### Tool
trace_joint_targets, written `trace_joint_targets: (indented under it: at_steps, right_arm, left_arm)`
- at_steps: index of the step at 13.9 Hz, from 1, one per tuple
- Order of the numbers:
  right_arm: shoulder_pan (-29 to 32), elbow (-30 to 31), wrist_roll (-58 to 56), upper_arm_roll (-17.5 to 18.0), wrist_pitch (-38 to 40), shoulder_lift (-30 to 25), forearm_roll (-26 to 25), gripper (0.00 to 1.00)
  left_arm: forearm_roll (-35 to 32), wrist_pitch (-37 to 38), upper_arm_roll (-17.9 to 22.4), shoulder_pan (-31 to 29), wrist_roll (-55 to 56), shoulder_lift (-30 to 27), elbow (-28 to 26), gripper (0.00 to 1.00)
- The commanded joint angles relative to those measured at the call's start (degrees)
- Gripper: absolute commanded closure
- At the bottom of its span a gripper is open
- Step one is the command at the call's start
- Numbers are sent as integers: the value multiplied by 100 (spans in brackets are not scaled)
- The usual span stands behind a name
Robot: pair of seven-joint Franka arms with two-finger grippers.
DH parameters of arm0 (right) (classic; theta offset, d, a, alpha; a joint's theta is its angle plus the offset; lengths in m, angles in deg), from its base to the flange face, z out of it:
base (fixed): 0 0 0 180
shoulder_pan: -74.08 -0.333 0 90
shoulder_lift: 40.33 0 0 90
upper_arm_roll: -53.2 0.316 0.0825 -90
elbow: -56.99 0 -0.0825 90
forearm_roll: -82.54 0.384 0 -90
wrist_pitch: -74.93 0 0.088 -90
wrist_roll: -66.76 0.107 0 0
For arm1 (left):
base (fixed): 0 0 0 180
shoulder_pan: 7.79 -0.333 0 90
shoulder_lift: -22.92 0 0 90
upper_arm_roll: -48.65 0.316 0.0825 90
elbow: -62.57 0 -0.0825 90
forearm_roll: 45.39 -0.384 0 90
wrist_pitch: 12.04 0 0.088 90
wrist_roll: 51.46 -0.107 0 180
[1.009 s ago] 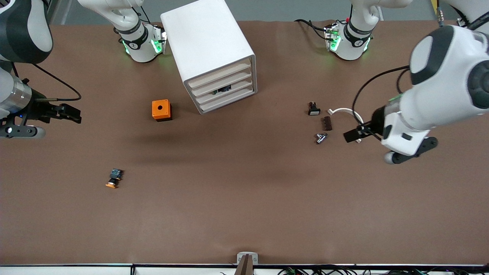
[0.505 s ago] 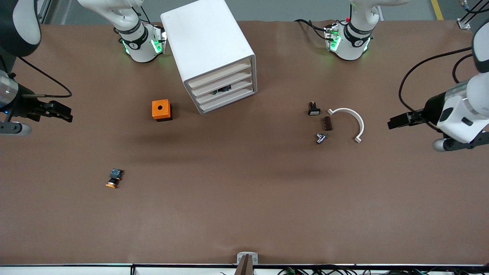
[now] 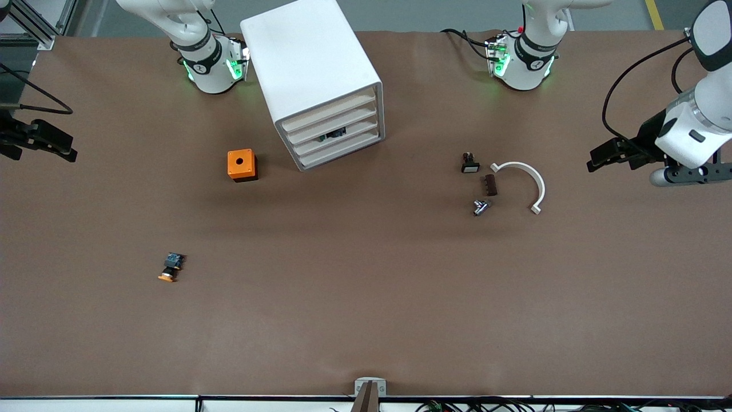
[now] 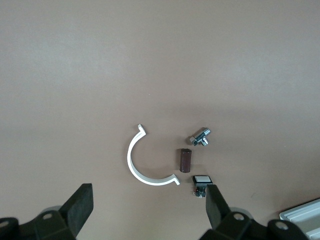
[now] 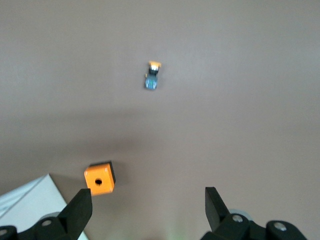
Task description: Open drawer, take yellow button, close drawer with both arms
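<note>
The button (image 3: pixel 170 268), orange cap on a black-and-blue body, lies on the brown table, nearer to the front camera than the orange cube (image 3: pixel 241 165). It also shows in the right wrist view (image 5: pixel 153 75). The white drawer cabinet (image 3: pixel 311 68) stands between the arm bases with all its drawers (image 3: pixel 334 134) shut. My right gripper (image 3: pixel 54 143) is open and empty over the table at the right arm's end (image 5: pixel 147 205). My left gripper (image 3: pixel 609 155) is open and empty over the table at the left arm's end (image 4: pixel 148 205).
A white arc piece (image 3: pixel 526 177), a brown part (image 3: pixel 489 185), a metal fitting (image 3: pixel 480 206) and a small black part with a white face (image 3: pixel 469 163) lie together toward the left arm's end. A small dark part (image 3: pixel 333 135) shows at one drawer's front.
Both arms have swung outward toward their ends of the table. The left gripper has left the spot over the small parts. Nothing on the table has moved.
</note>
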Motion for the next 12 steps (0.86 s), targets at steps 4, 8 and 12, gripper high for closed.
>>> trace_joint_targets:
  at_steps: [4, 8, 12]
  right_arm:
    - [37, -79, 63, 16, 576, -102, 80, 0]
    - [133, -61, 63, -10, 383, -200, 352, 0]
    - [336, 263, 45, -19, 207, -454, 494, 0]
  left_arm:
    - [-102, -79, 35, -19, -56, -233, 478, 1]
    - [-355, 369, 18, 34, -65, 426, 1577, 1]
    - [-445, 431, -9, 52, -47, 787, 2054, 1]
